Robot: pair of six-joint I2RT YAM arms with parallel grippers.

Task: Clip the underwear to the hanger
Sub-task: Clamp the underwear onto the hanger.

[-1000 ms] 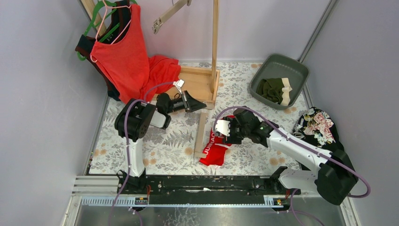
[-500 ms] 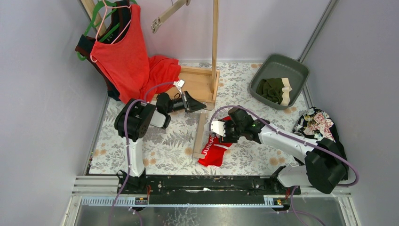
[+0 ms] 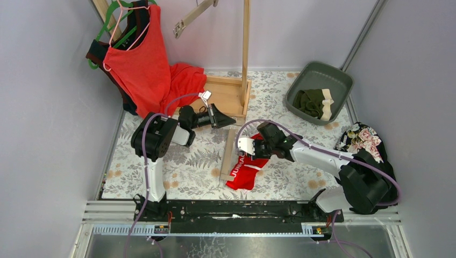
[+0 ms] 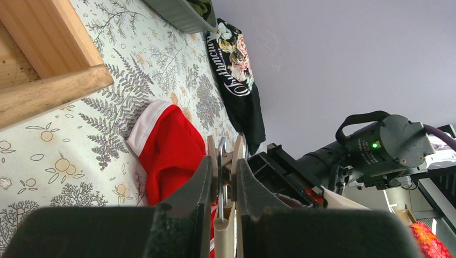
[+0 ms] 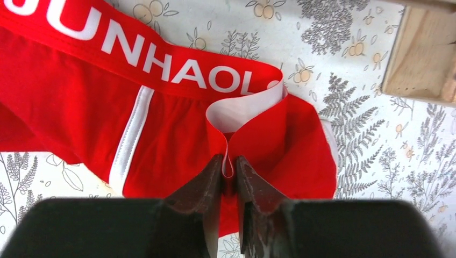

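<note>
Fern-print tablecloth point(image 3: 191, 164) beneath crumpled, white-piped red briefs point(image 3: 246, 174)

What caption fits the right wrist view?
Right gripper shut on a raised fold of the red briefs, lying on the floral-print table.

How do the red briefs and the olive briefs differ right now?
The red briefs lie on the table, a fold pinched in the right gripper; the olive briefs sit crumpled in the grey bin, untouched. Red's waistband is lettered, olive's plain cream. Only red is clipped to the hanger, at one end.
</note>
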